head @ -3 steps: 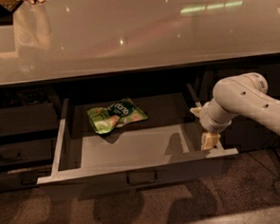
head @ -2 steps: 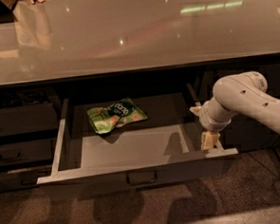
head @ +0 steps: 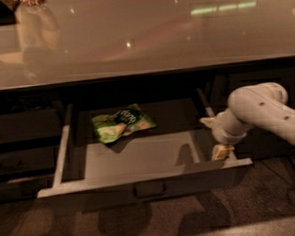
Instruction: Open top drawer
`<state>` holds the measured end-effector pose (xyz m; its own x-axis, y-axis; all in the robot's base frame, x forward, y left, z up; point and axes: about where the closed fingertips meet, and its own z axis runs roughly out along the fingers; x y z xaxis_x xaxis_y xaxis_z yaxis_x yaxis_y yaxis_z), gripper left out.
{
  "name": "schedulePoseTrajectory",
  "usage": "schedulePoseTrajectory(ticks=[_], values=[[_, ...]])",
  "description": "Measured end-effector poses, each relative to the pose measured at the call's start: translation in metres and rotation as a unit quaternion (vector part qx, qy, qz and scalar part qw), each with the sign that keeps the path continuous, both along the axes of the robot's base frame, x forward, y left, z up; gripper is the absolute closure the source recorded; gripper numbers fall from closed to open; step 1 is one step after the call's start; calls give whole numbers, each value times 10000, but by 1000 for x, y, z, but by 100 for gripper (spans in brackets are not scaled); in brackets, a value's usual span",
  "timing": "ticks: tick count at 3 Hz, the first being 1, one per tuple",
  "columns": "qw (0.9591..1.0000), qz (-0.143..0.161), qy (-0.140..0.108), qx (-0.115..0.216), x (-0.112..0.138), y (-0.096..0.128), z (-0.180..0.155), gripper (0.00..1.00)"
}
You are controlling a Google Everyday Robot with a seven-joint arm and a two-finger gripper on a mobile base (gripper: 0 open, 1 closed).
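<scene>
Camera view: one top drawer (head: 141, 174), one green snack bag (head: 122, 124), one robot arm (head: 267, 113) and one gripper (head: 220, 151) are counted.

Against the frame of a second ago, the drawer and the gripper have shifted slightly to the front: the drawer is out a little further than before, with the bag still in it.

The top drawer stands pulled well out from under the desk (head: 132, 35), its loop handle (head: 150, 190) facing front. Its pale tray contains the bag alone, lying flat towards the rear left.

The gripper sits at the drawer's right wall, near the front corner. It is open and gripping nothing.
</scene>
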<state>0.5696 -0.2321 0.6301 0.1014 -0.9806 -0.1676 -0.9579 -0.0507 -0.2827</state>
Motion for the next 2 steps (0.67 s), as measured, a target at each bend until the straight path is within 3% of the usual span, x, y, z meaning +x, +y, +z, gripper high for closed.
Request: schedulePoseTrajectory(ticks=[2], values=[[10000, -2, 12, -41, -10, 0, -4, 0]])
